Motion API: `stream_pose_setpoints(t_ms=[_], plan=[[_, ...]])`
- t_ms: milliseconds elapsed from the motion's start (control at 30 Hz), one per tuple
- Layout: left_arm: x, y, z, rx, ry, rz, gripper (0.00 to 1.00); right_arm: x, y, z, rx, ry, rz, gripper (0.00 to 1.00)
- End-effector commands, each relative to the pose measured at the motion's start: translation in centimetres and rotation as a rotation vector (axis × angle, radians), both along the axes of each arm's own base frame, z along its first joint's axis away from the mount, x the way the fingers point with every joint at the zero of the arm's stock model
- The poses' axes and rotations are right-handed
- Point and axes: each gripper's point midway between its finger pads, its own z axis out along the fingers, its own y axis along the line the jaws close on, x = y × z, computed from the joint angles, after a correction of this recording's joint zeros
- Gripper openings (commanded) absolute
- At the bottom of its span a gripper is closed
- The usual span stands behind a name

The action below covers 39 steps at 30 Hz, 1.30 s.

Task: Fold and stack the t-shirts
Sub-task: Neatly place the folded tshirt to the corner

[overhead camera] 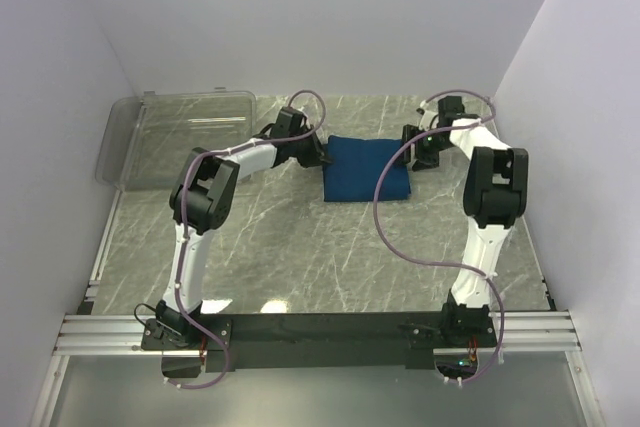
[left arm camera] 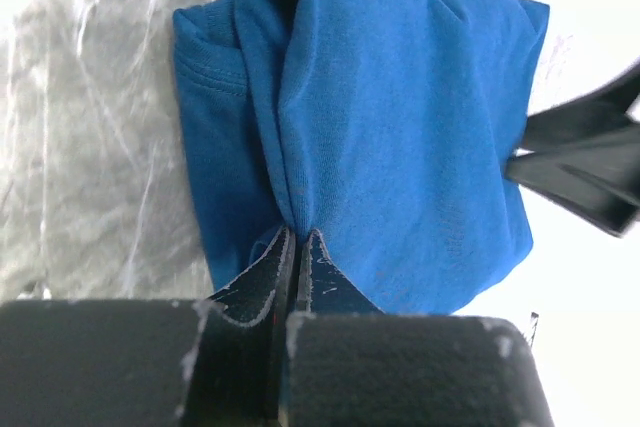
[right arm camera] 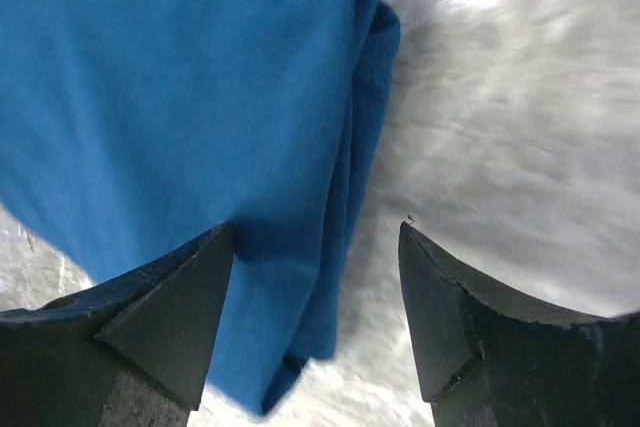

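Blue t-shirt (overhead camera: pixel 367 169) (folded) | left gripper (left arm camera: pixel 300 239) pinching its edge | right gripper (right arm camera: pixel 315 230) wide, seemingly straddling hem

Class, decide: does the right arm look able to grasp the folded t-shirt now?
Probably yes: the right gripper is open, its jaws astride the edge of the t-shirt, with nothing between.

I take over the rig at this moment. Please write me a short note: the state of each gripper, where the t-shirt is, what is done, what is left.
Left gripper: shut on the t-shirt, pinching fabric at its left edge.
Right gripper: open, straddling the t-shirt's right edge, holding nothing.
T-shirt: folded into a small rectangle between the two grippers.
Bin: far left, apart from the t-shirt.
Done: folding looks nearly complete.
Left: probably release and tidy. No other shirt shows for stacking.
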Motion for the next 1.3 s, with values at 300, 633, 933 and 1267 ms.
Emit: stream_pose_setpoints(t_ms=[300, 633, 933, 1267], plan=[[-1.3, 0.8, 4.0, -0.052, -0.064, 0.036, 0.00, 0.0, 2.4, -1.7, 0.084, 0.096, -0.001, 0.74], [-1.7, 4.3, 5.4, 0.064, -0.101, 0.164, 0.34, -1.0, 4.5, -2.6, 0.165, 0.154, 0.046, 0.74], [-4.2, 7.0, 12.1, 0.075, -0.249, 0.199, 0.49, -1.4, 4.8, -2.4, 0.155, 0.208, 0.058, 0.59], [-12.8, 11.4, 16.3, 0.013, -0.315, 0.235, 0.50, -2.1, 6.7, -2.0, 0.179, 0.230, 0.138, 0.00]])
